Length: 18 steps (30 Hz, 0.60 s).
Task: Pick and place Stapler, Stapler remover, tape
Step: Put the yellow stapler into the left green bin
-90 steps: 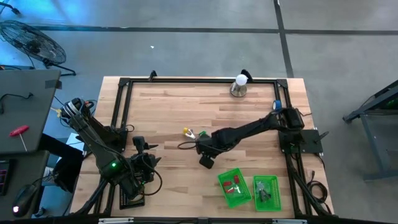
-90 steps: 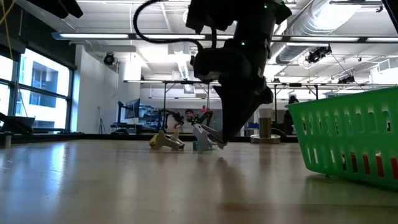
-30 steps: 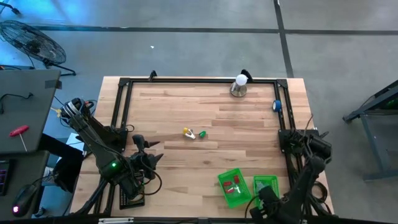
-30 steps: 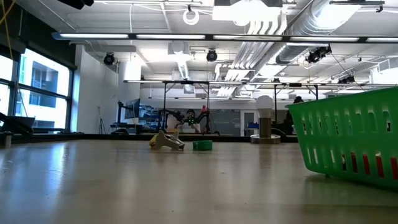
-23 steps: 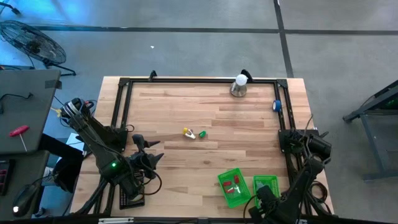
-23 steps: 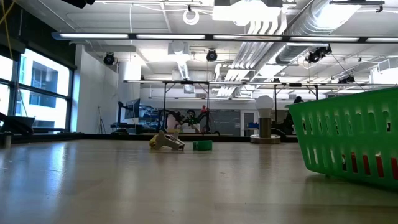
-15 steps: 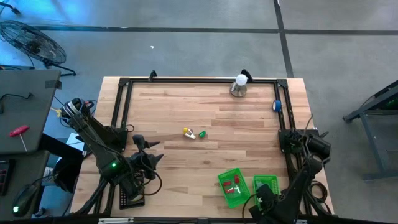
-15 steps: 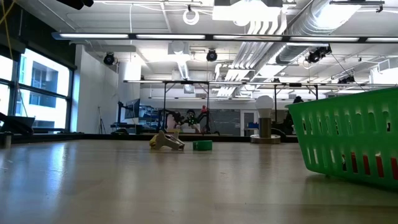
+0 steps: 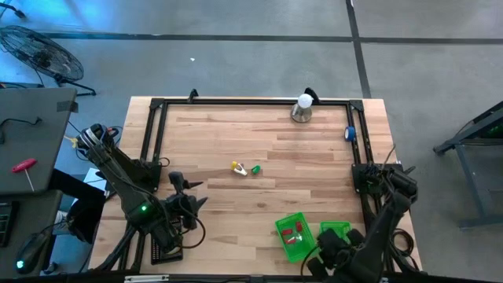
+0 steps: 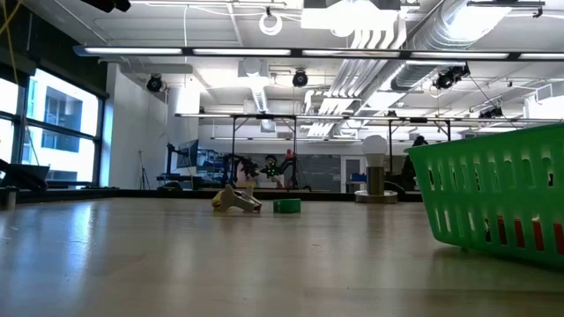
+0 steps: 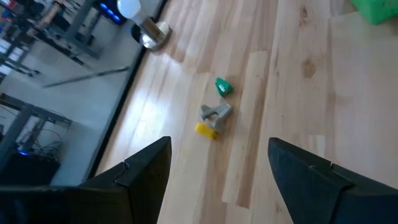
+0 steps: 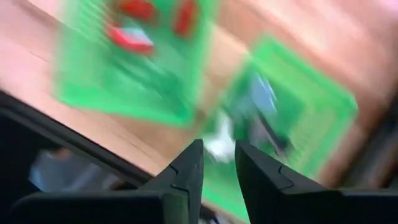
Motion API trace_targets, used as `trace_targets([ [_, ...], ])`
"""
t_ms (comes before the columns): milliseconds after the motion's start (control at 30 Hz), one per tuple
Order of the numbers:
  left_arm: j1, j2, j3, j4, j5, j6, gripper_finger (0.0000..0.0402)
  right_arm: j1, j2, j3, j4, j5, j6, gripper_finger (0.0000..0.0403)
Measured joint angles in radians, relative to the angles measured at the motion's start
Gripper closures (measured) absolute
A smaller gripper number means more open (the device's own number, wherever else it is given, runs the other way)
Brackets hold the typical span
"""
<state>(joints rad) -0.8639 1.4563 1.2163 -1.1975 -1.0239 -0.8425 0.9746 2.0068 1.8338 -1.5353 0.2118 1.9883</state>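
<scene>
Two small things still wait in the middle of the table [image 9: 220, 134]. One is a grey and yellow claw [image 9: 237, 167], which looks like the staple remover. The other is a little green roll [image 9: 255, 169], which may be tape. They lie just beside each other, well apart from both arms.

Near the front edge sit two green baskets. The first basket [image 9: 278, 229] has some red things [image 9: 293, 231] in it. I cannot tell what they are. The second basket [image 9: 336, 226] is partly hidden under the right arm.

The right gripper [image 12: 218, 144] hangs over these baskets. Its fingers have only a thin gap between them, and nothing is held in that gap. It touches nothing I can see. So I think the drop-off step is already done here.

The next move calls for a long reach to the middle of the table, then a careful pinch, because the claw and the roll are small and close together.

The left gripper [image 11: 219, 142] waits at the left side of the table. Its fingers are wide apart and empty, and it points toward the two small things.
</scene>
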Motion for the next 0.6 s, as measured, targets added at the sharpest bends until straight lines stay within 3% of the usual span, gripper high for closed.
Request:
trace_targets([
  [133,0.000,0.000,0.000,0.012,0.042,0.000,0.0142,0.008,0.000,0.034,0.039,0.228,-0.137,0.0324],
  [267,0.000,0.000,0.000,0.027,0.070,0.000,0.0142,0.002,0.000,0.034,0.072,0.387,-0.290,0.0321],
  [600,0.063,0.003,0.000,0.042,0.112,0.031,0.0142,-0.065,0.000,0.034,0.083,0.460,-0.436,0.0277],
])
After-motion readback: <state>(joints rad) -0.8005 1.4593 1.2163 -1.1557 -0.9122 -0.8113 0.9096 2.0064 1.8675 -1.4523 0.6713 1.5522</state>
